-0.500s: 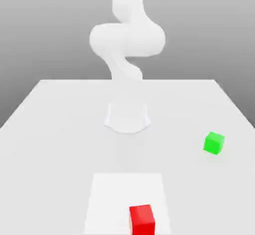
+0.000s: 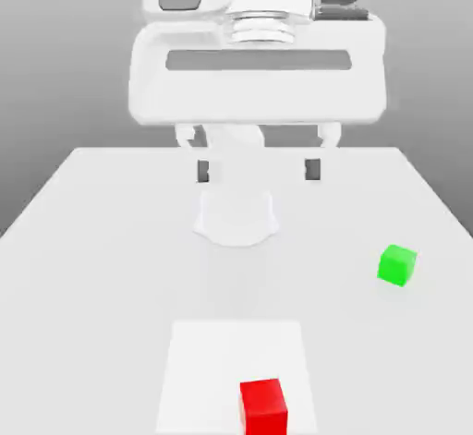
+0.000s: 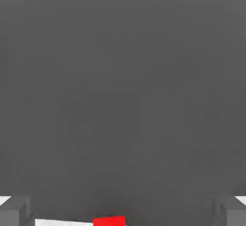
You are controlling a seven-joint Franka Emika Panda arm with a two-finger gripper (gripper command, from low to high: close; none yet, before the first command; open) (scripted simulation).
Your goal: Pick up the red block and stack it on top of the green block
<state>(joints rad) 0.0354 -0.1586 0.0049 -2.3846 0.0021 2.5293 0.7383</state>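
High above the tabletop (image 2: 102,239), near the top of the exterior view, the tool (image 2: 258,171) hangs with its two dark fingertips (image 2: 203,172) spread wide and nothing between them. Its broad white body faces the camera, and the arm's round base (image 2: 236,216) stands on the surface behind and below it.

Well below the tool and nearer the camera, the red block (image 2: 263,406) sits on a paler square patch (image 2: 199,368) of the tabletop, close to the patch's near edge. It is slightly toward the exterior view's right of the tool's midline. In the hand view the red block (image 3: 109,220) shows as a thin strip between the two grey fingertips (image 3: 15,211), against a plain grey background.

Off toward the exterior view's right of the tool, and lower, the green block (image 2: 397,265) rests on the bare tabletop. It is well apart from the red block and clear of the pale patch.
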